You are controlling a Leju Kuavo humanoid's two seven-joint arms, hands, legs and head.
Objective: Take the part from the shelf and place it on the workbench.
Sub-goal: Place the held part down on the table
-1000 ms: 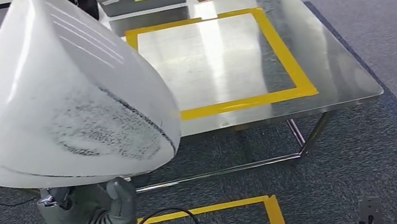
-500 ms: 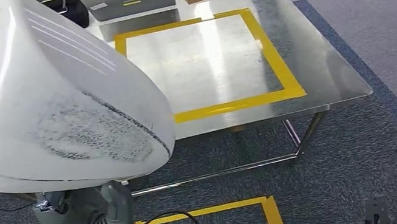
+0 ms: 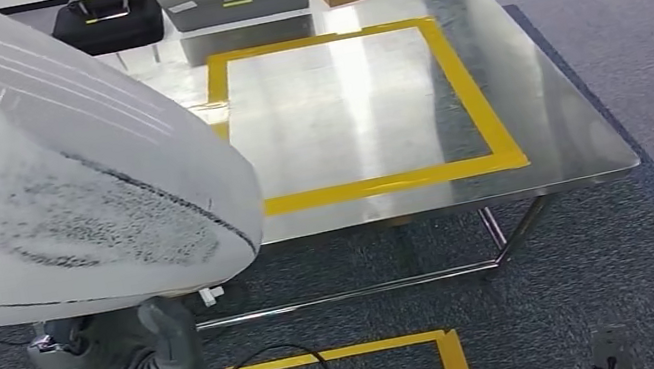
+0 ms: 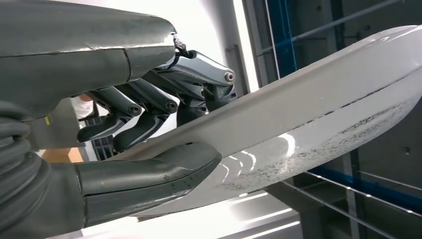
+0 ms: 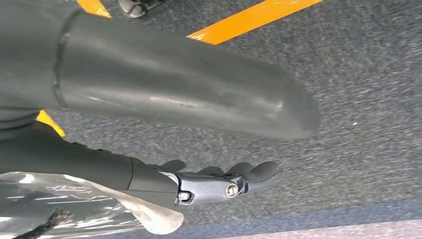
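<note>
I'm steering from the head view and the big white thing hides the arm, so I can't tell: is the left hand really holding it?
Observer: Yes. In the left wrist view the left hand grips the edge of the large white curved shell part, grey thumb on one face, dark fingers on the other.
Operator: What's my right hand doing?
Observer: The right hand holds nothing; its fingers lie fairly straight above grey carpet.
Operator: Anything else near that hand?
Observer: A strip of yellow floor tape runs across the carpet beyond it.
</note>
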